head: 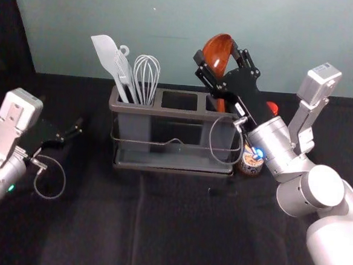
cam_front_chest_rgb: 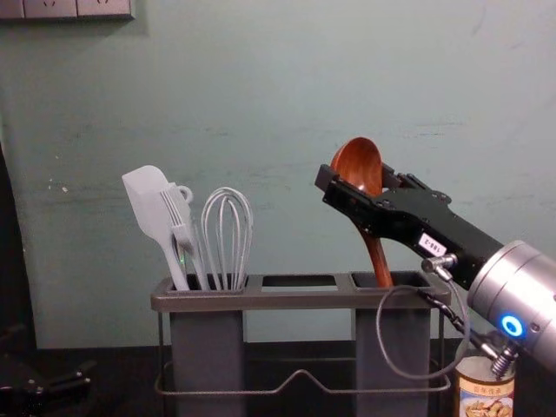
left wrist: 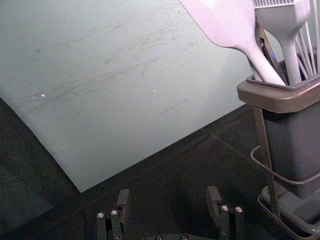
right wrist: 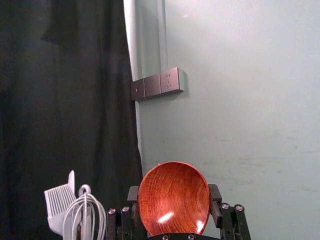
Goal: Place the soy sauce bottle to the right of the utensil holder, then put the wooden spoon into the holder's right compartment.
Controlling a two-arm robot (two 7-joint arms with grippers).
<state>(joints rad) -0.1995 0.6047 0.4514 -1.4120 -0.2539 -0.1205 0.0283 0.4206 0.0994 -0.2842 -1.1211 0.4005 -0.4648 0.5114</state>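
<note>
- Evidently the spoon step is in hand; the bottle (cam_front_chest_rgb: 486, 400) stands just right of the holder (cam_front_chest_rgb: 261, 301).
- Right gripper (right wrist: 173, 192) clasps the spoon (cam_front_chest_rgb: 358, 161) by its bowl, handle dipping into the right compartment (cam_front_chest_rgb: 408, 334).
- Next: ease down, let go, back off.
- Left gripper (left wrist: 168, 201) idles left of the holder, fingers apart.

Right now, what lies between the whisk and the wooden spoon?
In the chest view, the holder's middle compartment, nothing sticking up from it, lies between the whisk and the wooden spoon in the right hand.
</note>
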